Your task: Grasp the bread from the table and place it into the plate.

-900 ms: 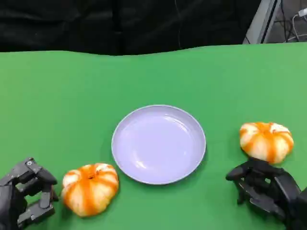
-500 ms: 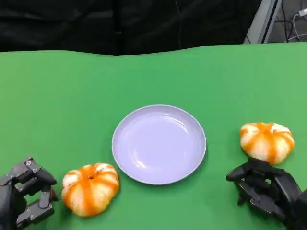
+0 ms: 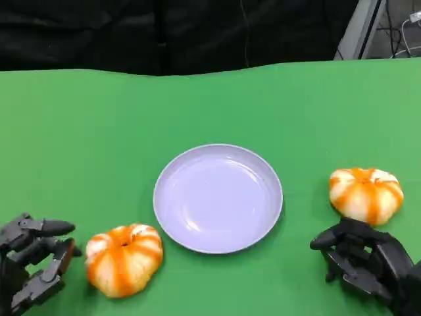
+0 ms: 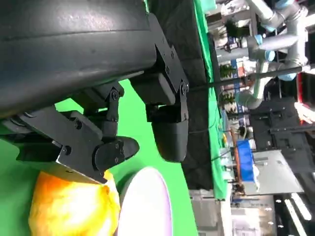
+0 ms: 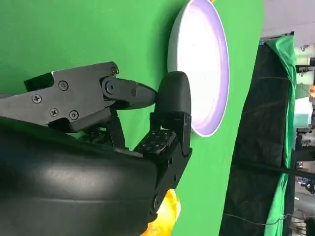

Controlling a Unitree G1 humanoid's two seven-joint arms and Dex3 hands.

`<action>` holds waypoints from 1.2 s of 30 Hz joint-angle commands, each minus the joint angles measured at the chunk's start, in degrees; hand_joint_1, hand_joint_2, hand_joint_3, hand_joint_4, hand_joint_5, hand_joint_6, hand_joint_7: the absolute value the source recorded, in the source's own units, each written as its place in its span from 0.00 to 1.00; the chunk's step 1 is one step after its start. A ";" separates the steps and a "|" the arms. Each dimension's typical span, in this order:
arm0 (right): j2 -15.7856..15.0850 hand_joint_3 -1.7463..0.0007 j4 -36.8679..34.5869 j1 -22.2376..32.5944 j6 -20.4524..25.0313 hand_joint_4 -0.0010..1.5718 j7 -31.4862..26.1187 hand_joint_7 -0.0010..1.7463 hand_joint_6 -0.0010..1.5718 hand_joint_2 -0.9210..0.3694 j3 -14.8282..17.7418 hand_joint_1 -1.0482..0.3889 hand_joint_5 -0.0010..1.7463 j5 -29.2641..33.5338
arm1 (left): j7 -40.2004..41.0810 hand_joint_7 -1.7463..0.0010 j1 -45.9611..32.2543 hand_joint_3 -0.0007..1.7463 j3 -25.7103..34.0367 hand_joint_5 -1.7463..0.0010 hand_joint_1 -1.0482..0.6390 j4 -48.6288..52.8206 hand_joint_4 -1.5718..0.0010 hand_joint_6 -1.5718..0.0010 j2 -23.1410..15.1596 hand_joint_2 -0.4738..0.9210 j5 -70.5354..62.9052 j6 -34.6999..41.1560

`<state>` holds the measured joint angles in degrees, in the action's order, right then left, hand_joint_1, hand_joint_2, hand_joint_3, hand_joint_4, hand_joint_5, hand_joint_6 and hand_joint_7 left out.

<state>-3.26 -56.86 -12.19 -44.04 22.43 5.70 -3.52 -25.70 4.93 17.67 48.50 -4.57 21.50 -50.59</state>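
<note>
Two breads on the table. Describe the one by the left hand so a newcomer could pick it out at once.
Start at the lavender plate in the middle of the green table. Go to its near-left rim: the orange-and-white striped bread sits just beside it, next to the left hand. The other bread lies apart, right of the plate, beyond the right hand.

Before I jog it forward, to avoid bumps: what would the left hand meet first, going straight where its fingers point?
Probably the orange-and-white pumpkin-shaped bread just beyond the left hand; depth is unclear.
</note>
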 commanded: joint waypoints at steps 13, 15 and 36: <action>-1.09 0.75 -0.57 0.93 1.13 0.42 0.14 0.60 0.48 0.00 0.07 0.53 1.00 -0.33 | 9.00 1.00 -2.82 0.11 -3.02 1.00 0.18 -0.59 0.64 0.66 -6.59 1.00 -21.87 -10.89; -1.06 0.75 -0.47 0.89 1.33 0.42 -0.01 0.60 0.48 0.00 0.06 0.53 1.00 -0.28 | 14.93 1.00 -4.11 0.12 -3.40 1.00 0.14 -3.44 0.63 0.66 -7.52 1.00 -29.89 -11.02; -0.85 0.75 -0.39 0.81 1.62 0.41 -0.39 0.60 0.48 0.00 -0.06 0.54 1.00 -0.18 | 31.82 1.00 -10.75 0.23 -18.36 1.00 0.04 -26.43 0.69 0.70 -13.46 1.00 -60.01 14.90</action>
<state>-3.28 -56.67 -12.31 -43.31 22.13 5.63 -3.47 9.39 -5.93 1.44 23.67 -16.33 -38.15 -40.92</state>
